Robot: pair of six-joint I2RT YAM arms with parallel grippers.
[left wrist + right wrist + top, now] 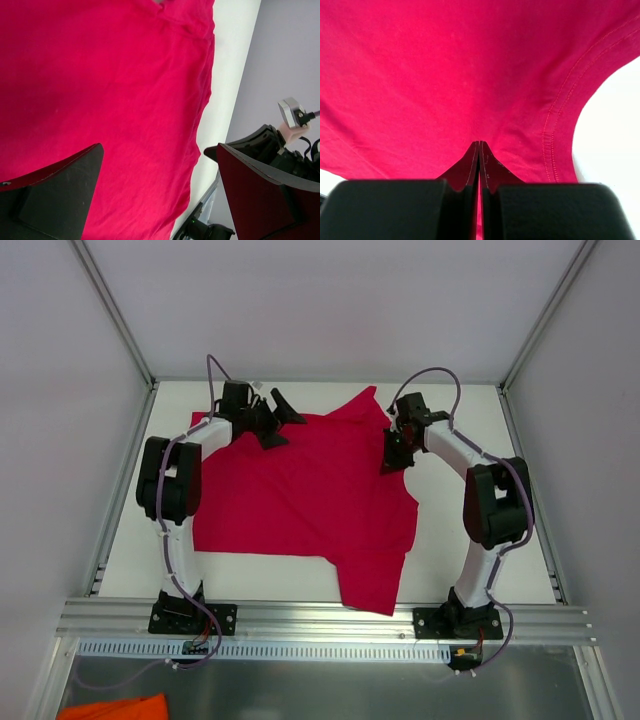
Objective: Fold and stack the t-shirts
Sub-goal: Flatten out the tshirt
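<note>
the shirt (300, 500) lies spread on the white table (250, 575), mostly flat, with its near corner reaching the rail (300, 618) at the front edge. both wrist views cut it off: red fills most of each frame, so its outline shows only from above. from above, the right gripper (392, 460) is a dark lump at the shirt's right edge and its fingertips are hard to make out. the right wrist view shows the fingers (467, 167) pressed together with no fabric between the tips, and a stitched hem curves just beside them. the left gripper (283, 423) is at the middle of the shirt's far edge, its fingers (55, 195) spread wide with nothing between them; whether they touch the cloth i cannot tell. past the shirt's edge in that view run a strip of table and the grey wall (290, 50). an orange cloth (115, 708) is cut off at the bottom left, below the table.
</note>
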